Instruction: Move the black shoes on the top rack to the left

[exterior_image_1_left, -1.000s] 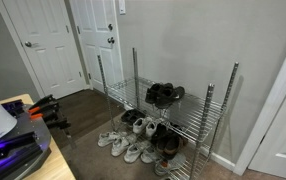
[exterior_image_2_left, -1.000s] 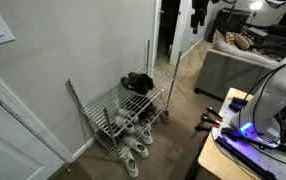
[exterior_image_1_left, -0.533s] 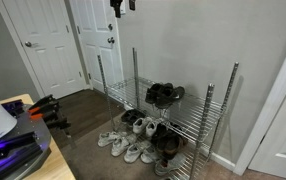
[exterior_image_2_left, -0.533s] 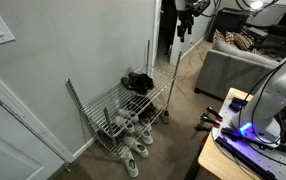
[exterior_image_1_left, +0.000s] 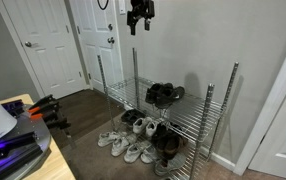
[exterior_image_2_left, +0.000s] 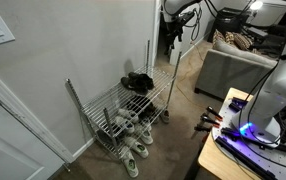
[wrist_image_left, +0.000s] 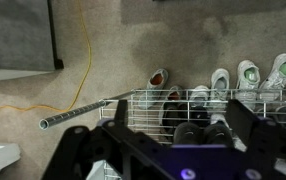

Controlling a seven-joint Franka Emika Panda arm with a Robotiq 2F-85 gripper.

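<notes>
Clearly the step in hand is the approach, as I judge it: the end effector point(exterior_image_1_left: 140, 18) hangs high above the shoe rack, near the upper edge in both exterior views point(exterior_image_2_left: 173, 34). In the wrist view its two dark fingers stand spread wide at either side of the lower frame, with nothing between them. The black shoes point(exterior_image_1_left: 164, 94) sit side by side on the top rack point(exterior_image_1_left: 133, 92), close to the wall point(exterior_image_1_left: 193, 40), with bare wire beside them on the shelf. In an exterior view they lie toward the end by a tall post point(exterior_image_2_left: 148, 60). Dark shapes show under the wires in the wrist view, but I cannot tell whether they are the pair

Several things could go wrong from here:

- The descent is long and passes near the thin upright posts, so a slightly off line could knock the end effector against one and rock the whole rack
- Fingertips lowered too far could catch in the wire shelf
- A grasp on only one shoe would leave its partner behind, and a soft upper may fold and slip out
- Sliding instead of lifting risks a sole snagging on the wires, tipping a shoe over the front edge onto the sneakers point(exterior_image_1_left: 123, 147) on the floor point(exterior_image_1_left: 83, 112) below
- Carrying too far along could push the pair off the shelf's end
</notes>
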